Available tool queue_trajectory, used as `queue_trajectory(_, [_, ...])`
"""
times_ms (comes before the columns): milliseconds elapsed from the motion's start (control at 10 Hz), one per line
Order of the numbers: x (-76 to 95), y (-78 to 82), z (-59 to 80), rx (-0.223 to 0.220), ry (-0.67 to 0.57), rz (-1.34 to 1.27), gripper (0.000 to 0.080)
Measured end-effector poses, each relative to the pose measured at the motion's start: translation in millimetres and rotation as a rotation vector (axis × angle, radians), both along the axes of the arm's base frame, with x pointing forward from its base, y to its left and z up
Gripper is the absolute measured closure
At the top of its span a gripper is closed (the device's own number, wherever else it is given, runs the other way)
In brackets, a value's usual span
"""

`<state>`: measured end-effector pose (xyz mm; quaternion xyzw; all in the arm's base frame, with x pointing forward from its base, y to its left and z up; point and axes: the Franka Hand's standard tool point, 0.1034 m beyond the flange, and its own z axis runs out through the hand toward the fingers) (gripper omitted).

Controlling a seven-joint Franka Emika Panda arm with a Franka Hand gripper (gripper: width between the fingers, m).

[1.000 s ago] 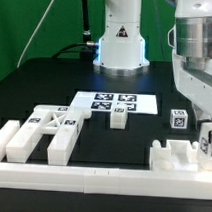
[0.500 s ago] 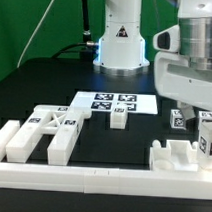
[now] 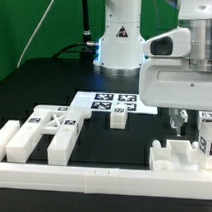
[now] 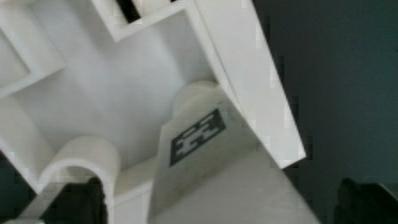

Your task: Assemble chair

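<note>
The chair lies in loose white pieces. A large slotted piece (image 3: 38,133) sits at the exterior view's left and a small block (image 3: 118,117) near the middle. A low notched piece (image 3: 177,157) lies at the right, with a tagged upright piece (image 3: 206,133) standing by it. My gripper (image 3: 179,121) hangs open just above the notched piece, with the upright piece between its fingers. In the wrist view white chair pieces fill the picture: a tag (image 4: 196,135) and a round peg (image 4: 80,162). My gripper (image 4: 210,205) shows only dark fingertips (image 4: 54,205) at the far edges.
The marker board (image 3: 114,98) lies flat behind the small block. A long low white border bar (image 3: 91,179) runs along the front edge. The robot's base (image 3: 121,40) stands at the back. A small tagged cube is mostly hidden behind my fingers.
The jaws have opened and let go of the tagged upright piece at the right. The hand has turned in place.
</note>
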<state>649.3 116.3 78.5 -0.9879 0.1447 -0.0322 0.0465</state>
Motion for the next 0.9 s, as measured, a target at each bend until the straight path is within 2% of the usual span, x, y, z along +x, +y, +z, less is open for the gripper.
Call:
queue_trajectory(100, [1.5, 4.2, 2.4, -0.047, -0.021, 0.215, 0.0151])
queue_trajectory(400, [1.4, 5.5, 1.8, -0.040, -0.022, 0.206, 0.0174])
queue_trajectory(600, [1.3, 5.4, 1.7, -0.025, -0.012, 0.074, 0.0511])
queue_trajectory(700, [1.5, 4.2, 1.5, -0.021, -0.009, 0.028, 0.0511])
queue_trajectory(900, [2.2, 1.9, 0.4, 0.002, 0.011, -0.222, 0.0511])
